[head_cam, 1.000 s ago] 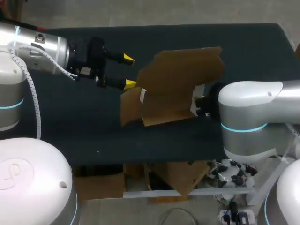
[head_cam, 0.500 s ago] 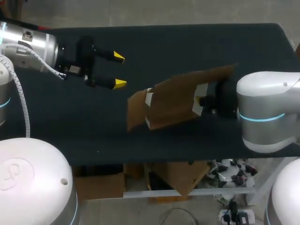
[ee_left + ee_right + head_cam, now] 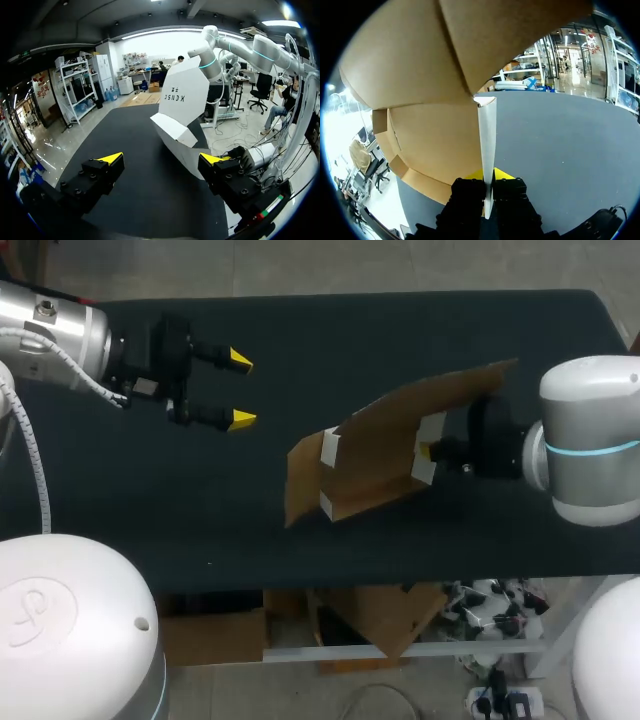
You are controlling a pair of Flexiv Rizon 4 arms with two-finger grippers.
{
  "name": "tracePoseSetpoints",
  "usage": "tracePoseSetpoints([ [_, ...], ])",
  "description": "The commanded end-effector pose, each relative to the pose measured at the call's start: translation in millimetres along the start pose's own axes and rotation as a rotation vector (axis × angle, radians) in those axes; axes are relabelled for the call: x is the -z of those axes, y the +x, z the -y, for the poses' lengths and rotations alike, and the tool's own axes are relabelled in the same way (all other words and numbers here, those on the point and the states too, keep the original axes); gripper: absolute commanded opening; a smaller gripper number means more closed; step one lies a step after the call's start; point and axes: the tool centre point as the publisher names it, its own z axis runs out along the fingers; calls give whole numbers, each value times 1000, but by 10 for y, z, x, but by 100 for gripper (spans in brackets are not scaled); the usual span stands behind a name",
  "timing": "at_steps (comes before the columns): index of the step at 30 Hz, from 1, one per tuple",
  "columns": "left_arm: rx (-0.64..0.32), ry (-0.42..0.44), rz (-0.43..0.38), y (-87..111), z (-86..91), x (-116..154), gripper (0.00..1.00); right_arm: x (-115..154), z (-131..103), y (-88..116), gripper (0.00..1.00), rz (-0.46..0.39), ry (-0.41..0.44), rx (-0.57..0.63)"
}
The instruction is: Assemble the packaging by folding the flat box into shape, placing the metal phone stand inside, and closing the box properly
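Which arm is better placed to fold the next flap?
Left arm: its jaws stand open and empty, facing the cardboard box. The right arm has its jaws shut on a box panel, holding it.

A partly folded cardboard box (image 3: pixel 375 455), brown inside and white outside, sits tilted over the dark table (image 3: pixel 300 330), a little toward 3 o'clock from the table's centre. Its broad main panel slants up toward 2 o'clock. A smaller side flap (image 3: pixel 303 478) bends off at the 9 o'clock end and points toward 7 o'clock. At the 3 o'clock end, both fingers of the right gripper (image 3: pixel 485 176) pinch a thin white panel. The box is open, not closed.
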Motion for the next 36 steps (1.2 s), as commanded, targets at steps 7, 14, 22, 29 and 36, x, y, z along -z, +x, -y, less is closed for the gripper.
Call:
tracePoseSetpoints([
  [7, -19, -37, -25, -7, -6, 166, 100, 4, -105, -16, 0, -66, 155, 2],
  [14, -15, -93, -71, -14, -83, 285, 100, -38, -90, -16, 0, -103, 271, -35],
  [22, -6, -115, -85, -25, -102, 351, 100, -35, -85, -1, 0, -117, 321, -32],
  [29, -6, -115, -85, -25, -102, 351, 100, -35, -85, -1, 0, -117, 321, -32],
  [36, -6, -115, -85, -25, -102, 351, 100, -35, -85, -1, 0, -117, 321, -32],
])
